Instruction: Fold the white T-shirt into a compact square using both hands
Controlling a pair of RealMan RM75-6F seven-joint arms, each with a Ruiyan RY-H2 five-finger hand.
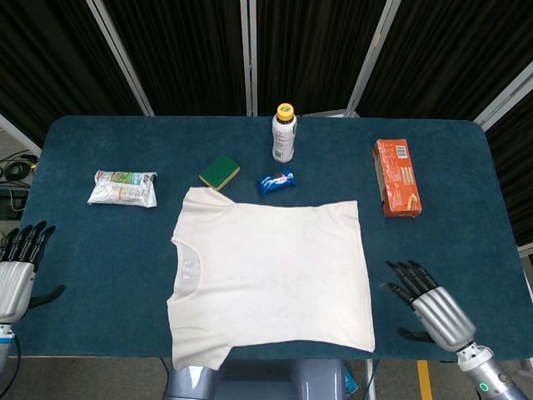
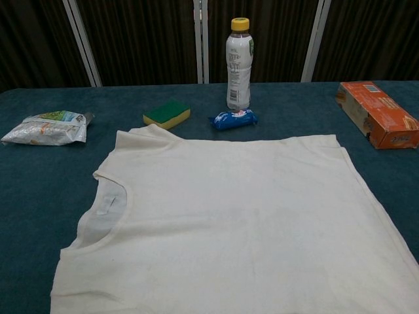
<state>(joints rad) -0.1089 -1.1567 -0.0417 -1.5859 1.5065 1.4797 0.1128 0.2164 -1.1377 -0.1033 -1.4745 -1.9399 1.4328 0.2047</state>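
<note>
White T-shirt (image 1: 271, 279) was laid flat and unfolded at the worktop's (image 1: 433, 250) near-centre, collar to the left; left hand (image 1: 17, 267) was seen at the left edge, fingers spread, nothing held; right hand (image 1: 429, 304) was positioned over the worktop just right of the shirt's hem, fingers apart, empty; bottle (image 1: 285, 133), sponge (image 1: 219, 172), blue packet (image 1: 276, 182), orange box (image 1: 396, 177) and snack bag (image 1: 123, 188) were lined beyond the shirt.
</note>
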